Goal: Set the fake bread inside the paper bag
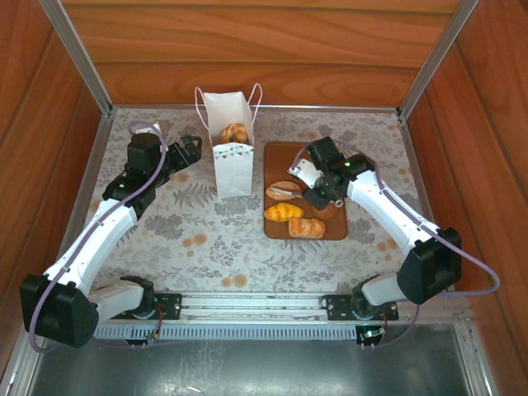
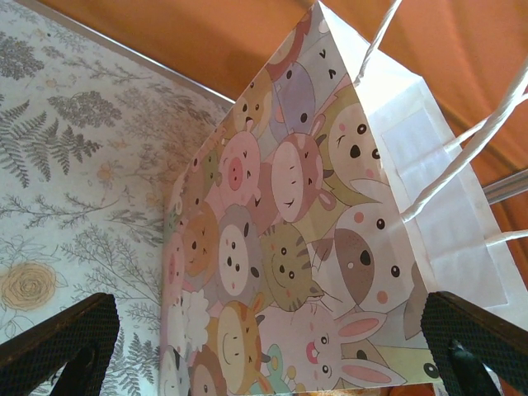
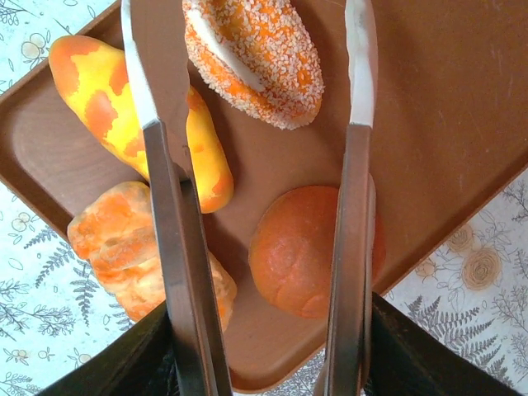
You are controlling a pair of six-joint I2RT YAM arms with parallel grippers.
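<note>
— R claw [image 1: 297,188], top view: over the tray [image 1: 279,161], aimed at the sesame roll [image 1: 283,190]. Spread or shut?
— Can't tell from up there. L claw [image 1: 188,151] sits just left of the paper bag [image 1: 233,169], which stands upright nr the back of the table [image 1: 206,247]. One bread piece [image 1: 234,132] shows inside the bag's mouth.
— What's on the tray?
— Sesame roll at the back, then the yellow roll [image 1: 283,212], and the flaky piece [image 1: 307,227] nearest the arms' bases.
— L wrist view?
— Bag's cartoon-animal side close up, btwn the two black fingers [image 2: 62,338]. They stand wide apart and grip nothing. Whether they touch the paper can't be told.
— R wrist view?
— Two long metal blades [image 3: 177,247] spread, nothing pinched. Sesame roll lies btwn them nr the tips. Round bun [image 3: 305,252] lies btwn them nr the base, w/ one blade crossing over its edge. The other blade crosses the yellow roll and the flaky piece.
— Handling?
— Prob light toy pieces, maybe a bit squashy. Rounded tops + smooth metal means a piece could slip or roll. Best bet is the sesame roll, taken across its narrow middle w/ blades on the long sides, not the ends. Bag looks thin and light and would likely tip easily. L claw is well placed to steady it.
</note>
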